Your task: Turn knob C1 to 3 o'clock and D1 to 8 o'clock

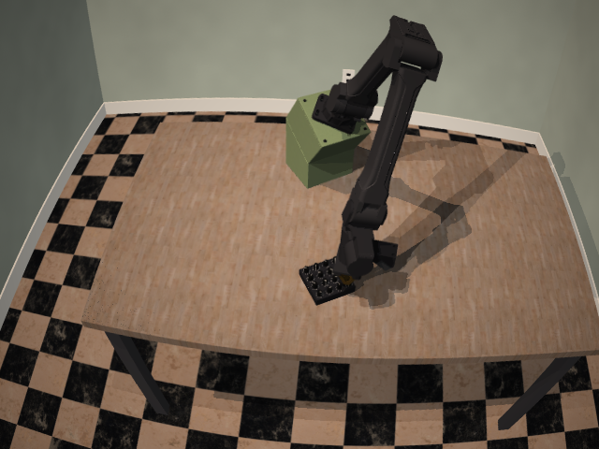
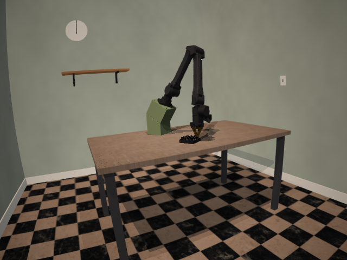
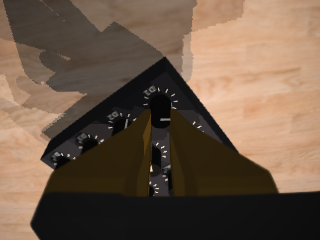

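The black knob box (image 1: 320, 285) (image 2: 187, 140) (image 3: 168, 75) stands on its feet on the wooden table (image 1: 208, 217) (image 2: 134, 151), near the front middle. My gripper (image 1: 344, 280) (image 2: 196, 135) (image 3: 160, 119) points straight down over the box's right corner. Its amber fingers are shut on the corner knob, D1 (image 3: 160, 103), which shows between the fingertips in the wrist view. A short white line shows on that knob between the fingertips. Three more knobs of the same row run down to the left, among them one (image 3: 118, 124) beside the left finger. The fingers hide most of the other knobs.
The arm's green base block (image 1: 316, 150) (image 2: 159, 118) stands at the back of the table, behind the box. The table's front edge (image 1: 290, 350) lies a short way in front of the box. A shelf (image 2: 95, 71) and a wall clock (image 2: 76, 30) hang on the wall.
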{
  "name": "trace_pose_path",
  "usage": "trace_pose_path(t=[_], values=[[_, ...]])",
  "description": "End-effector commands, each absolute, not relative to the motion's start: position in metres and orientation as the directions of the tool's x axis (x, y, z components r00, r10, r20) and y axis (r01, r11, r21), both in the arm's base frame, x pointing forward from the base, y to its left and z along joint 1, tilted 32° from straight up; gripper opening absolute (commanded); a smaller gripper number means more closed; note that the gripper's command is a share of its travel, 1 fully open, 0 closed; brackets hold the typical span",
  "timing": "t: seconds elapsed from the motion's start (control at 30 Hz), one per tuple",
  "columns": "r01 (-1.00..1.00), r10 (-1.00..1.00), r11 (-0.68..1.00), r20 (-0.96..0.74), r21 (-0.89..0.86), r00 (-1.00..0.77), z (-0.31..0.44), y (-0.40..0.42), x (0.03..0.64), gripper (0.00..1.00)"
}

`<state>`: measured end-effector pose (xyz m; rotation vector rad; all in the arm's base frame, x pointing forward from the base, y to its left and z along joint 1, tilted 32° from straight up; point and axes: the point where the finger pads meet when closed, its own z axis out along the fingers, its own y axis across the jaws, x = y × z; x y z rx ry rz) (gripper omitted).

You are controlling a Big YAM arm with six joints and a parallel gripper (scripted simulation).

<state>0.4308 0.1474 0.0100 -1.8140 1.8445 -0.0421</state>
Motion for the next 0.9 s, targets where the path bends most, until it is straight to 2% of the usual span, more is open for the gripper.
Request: trace_pose_path(t=[0.0, 0.47, 0.87], values=[[-0.891, -0.932, -0.013, -0.316, -0.454, 0.175, 0.0188, 0.1545, 0.4407, 0.08], [-0.798, -0.885, -0.293, -0.166, -0.527, 0.434, 0.0184, 0.1543, 0.4403, 0.08], [-0.728, -0.835, -0.416, -0.089, -0.544, 0.543, 0.0182, 0.1543, 0.4402, 0.08]])
